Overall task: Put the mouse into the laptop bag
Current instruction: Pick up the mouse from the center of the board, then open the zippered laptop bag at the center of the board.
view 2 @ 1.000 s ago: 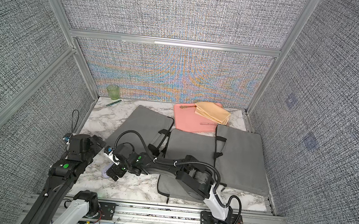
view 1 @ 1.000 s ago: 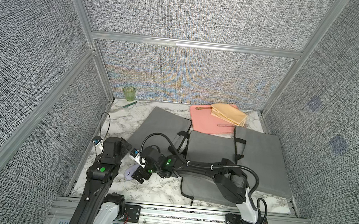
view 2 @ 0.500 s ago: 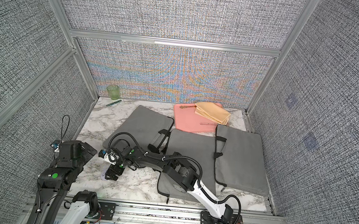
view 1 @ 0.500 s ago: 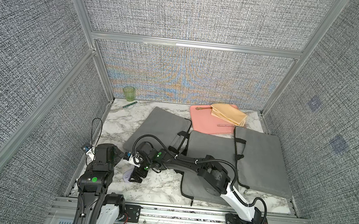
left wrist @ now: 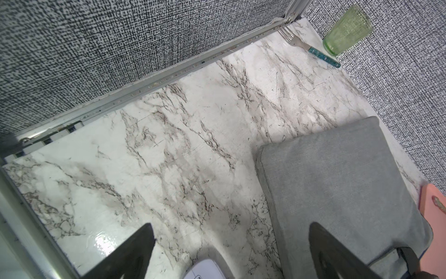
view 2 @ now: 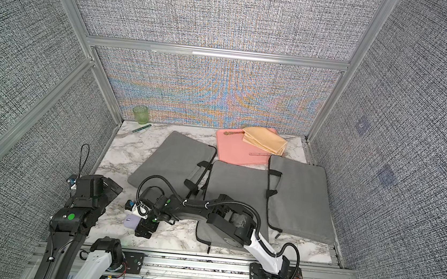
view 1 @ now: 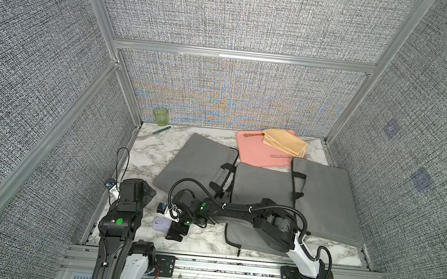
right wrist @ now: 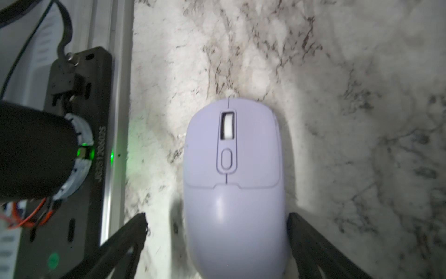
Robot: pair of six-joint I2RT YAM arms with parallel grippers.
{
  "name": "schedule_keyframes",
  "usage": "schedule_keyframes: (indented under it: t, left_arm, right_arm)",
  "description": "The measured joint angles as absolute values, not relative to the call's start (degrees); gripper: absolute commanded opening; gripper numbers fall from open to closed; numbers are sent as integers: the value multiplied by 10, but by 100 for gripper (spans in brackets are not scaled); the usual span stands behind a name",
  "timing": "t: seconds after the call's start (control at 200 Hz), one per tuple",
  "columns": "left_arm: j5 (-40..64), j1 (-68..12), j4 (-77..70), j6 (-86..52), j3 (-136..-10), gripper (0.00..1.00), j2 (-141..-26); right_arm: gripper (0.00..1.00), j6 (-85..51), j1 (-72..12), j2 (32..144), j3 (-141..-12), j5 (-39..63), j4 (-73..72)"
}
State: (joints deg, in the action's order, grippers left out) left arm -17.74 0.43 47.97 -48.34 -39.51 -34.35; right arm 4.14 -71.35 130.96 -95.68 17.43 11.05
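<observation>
Right gripper (right wrist: 216, 215): jaws stood wide apart, astride the rear half of the mouse (right wrist: 231, 181), not clamped on it. 1 finger (right wrist: 301, 232) sat against or just beside the mouse's flank; contact could not be confirmed. The opposite finger (right wrist: 135, 232) stood clear, with bare marble showing in the gap.

Left gripper (left wrist: 231, 225): jaws wide apart and holding nothing. It hung above the worktop (view 1: 153, 155) near the left edge, 1 finger over marble and the other over a corner of the laptop bag (view 1: 194, 165).

Mouse position: flat on the worktop, buttons up, close to the front edge and toward the front-left corner. It lay outside the laptop bag and apart from it.

Mouse heading: the long axis ran parallel to the front edge and in line with the right gripper's reach. The wheel end pointed toward the left edge, away from the gripper's wrist.

Count:
- 1 lilac mouse.
- 3 grey padded laptop bag sections side by side across the middle of the worktop, with black straps between them; whether they were separate bags could not be determined.
- 1 green glass (view 1: 160, 116) at the far-left corner, with 1 fork (view 1: 161, 130) just beside it.
- 1 pink tray (view 1: 257, 154) at the far edge, carrying 1 folded tan cloth (view 1: 285, 143).
</observation>
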Motion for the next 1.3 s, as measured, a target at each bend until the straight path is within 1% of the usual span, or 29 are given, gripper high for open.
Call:
schedule_keyframes:
  t: [0.06,0.11,0.2,0.255,0.3,0.405,0.46,0.53,0.625,0.656,0.746,0.816,0.866,0.961,1.041,1.116,1.201,1.301]
  left_arm:
    - [-174,4,476,-484,-395,99,-348]
    - [-173,4,471,-484,-395,99,-351]
    - [-164,5,462,-484,-396,99,-357]
    - [-163,5,459,-484,-397,99,-360]
    - [-159,5,454,-484,-397,99,-361]
    - [-144,5,435,-482,-392,99,-362]
    - [-129,5,416,-479,-383,99,-362]
    - [-107,5,389,-478,-368,99,-364]
    - [-65,5,331,-476,-339,99,-376]
    - [-45,5,306,-476,-329,100,-388]
    - [19,1,219,-483,-308,96,-444]
    - [52,-23,160,-486,-315,95,-518]
    - [65,-60,129,-487,-340,94,-585]
    - [74,-136,90,-475,-421,88,-717]
    - [88,-178,75,-458,-502,83,-830]
    - [89,-210,86,-437,-581,82,-924]
    - [65,-247,120,-413,-656,82,-992]
    - [41,-286,154,-383,-711,82,-1032]
  right_arm:
    - [91,35,-723,1322,-972,141,102]
    - [86,30,-729,1332,-985,116,96]
    - [67,21,-734,1347,-1007,83,99]
    - [51,13,-734,1348,-1010,70,101]
    - [45,6,-733,1344,-1004,57,98]
    - [41,-11,-731,1312,-961,33,96]
    - [40,-20,-727,1285,-928,27,97]
    - [40,-43,-711,1233,-872,23,89]
    - [40,-79,-672,1135,-779,15,64]
    - [40,-91,-658,1101,-748,11,51]
    - [40,-129,-618,1002,-665,-12,26]
    - [36,-161,-582,937,-611,-19,19]
    - [36,-183,-554,901,-576,-25,18]
    - [36,-229,-495,842,-514,-57,33]
    - [36,-255,-466,799,-470,-77,51]
    - [36,-275,-448,759,-435,-101,67]
    - [36,-300,-430,719,-402,-135,88]
    - [36,-327,-409,689,-369,-170,107]
